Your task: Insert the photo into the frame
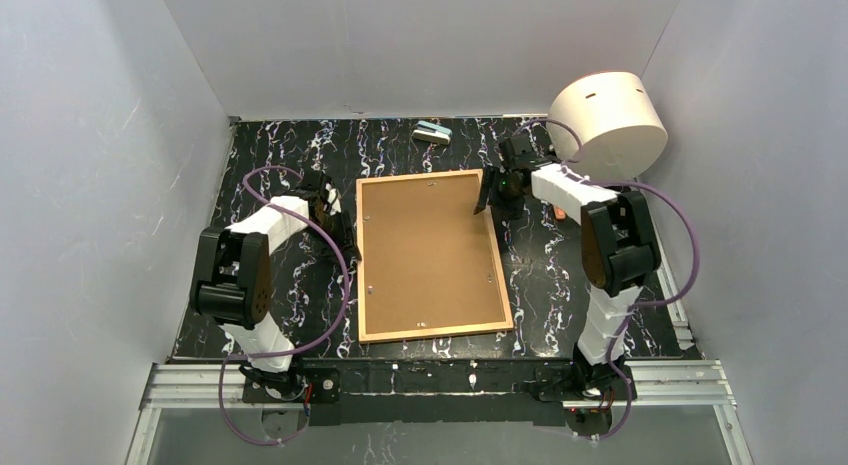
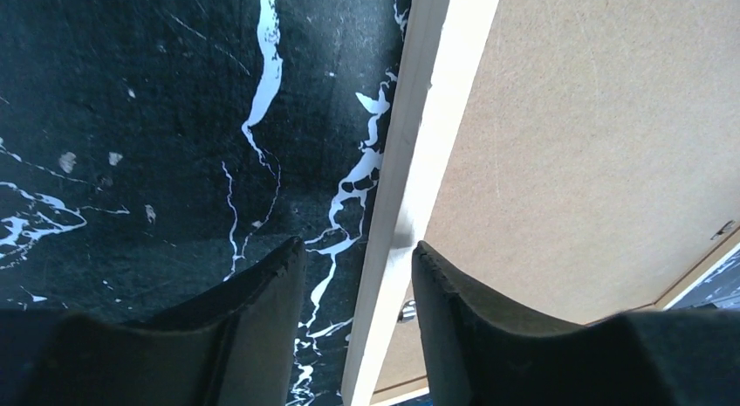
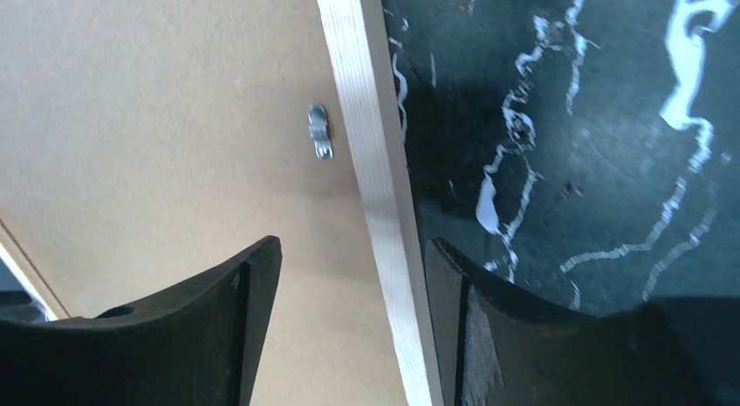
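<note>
The frame (image 1: 358,270) of thin light wood lies flat mid-table with the brown backing board (image 1: 430,250) filling it, back side up. The photo is hidden. My left gripper (image 1: 340,223) is open at the frame's left edge about midway along it. In the left wrist view its jaws straddle the edging (image 2: 419,118), one over the table and one over the board (image 2: 593,144). My right gripper (image 1: 487,197) is open at the right edge near the far corner. It straddles the edging (image 3: 371,161) beside a metal clip (image 3: 319,131).
A large white cylinder (image 1: 608,125) hangs over the back right corner. A small grey-teal object (image 1: 432,133) lies at the back of the black marbled table (image 1: 560,285). A small orange thing (image 1: 560,214) lies by the right arm. White walls enclose three sides.
</note>
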Action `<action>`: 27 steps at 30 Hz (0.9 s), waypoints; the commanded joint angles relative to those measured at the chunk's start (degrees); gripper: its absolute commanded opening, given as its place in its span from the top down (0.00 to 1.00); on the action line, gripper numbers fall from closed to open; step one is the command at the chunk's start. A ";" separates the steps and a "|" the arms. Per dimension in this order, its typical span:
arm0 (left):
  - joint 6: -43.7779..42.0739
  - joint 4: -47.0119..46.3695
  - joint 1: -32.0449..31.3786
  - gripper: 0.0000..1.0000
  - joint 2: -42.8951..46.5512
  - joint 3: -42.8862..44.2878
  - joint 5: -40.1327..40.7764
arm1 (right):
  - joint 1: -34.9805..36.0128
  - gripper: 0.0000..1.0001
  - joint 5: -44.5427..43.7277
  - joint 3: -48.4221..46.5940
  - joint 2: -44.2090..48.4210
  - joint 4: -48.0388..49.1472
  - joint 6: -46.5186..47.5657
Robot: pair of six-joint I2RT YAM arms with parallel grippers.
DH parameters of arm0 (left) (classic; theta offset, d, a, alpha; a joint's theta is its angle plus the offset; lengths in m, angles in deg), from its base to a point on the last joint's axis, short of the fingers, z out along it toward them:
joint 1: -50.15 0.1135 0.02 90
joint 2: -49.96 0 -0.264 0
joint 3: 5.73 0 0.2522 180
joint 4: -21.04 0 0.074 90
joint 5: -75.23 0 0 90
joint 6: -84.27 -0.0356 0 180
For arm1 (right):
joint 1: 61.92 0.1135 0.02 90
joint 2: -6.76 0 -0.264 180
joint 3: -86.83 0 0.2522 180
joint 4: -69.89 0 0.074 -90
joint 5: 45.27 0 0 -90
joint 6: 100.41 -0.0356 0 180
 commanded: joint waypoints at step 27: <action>0.06 -5.12 -0.11 0.83 -0.18 -4.55 2.50 | 6.10 0.67 -17.06 -13.63 -13.11 -3.67 -5.18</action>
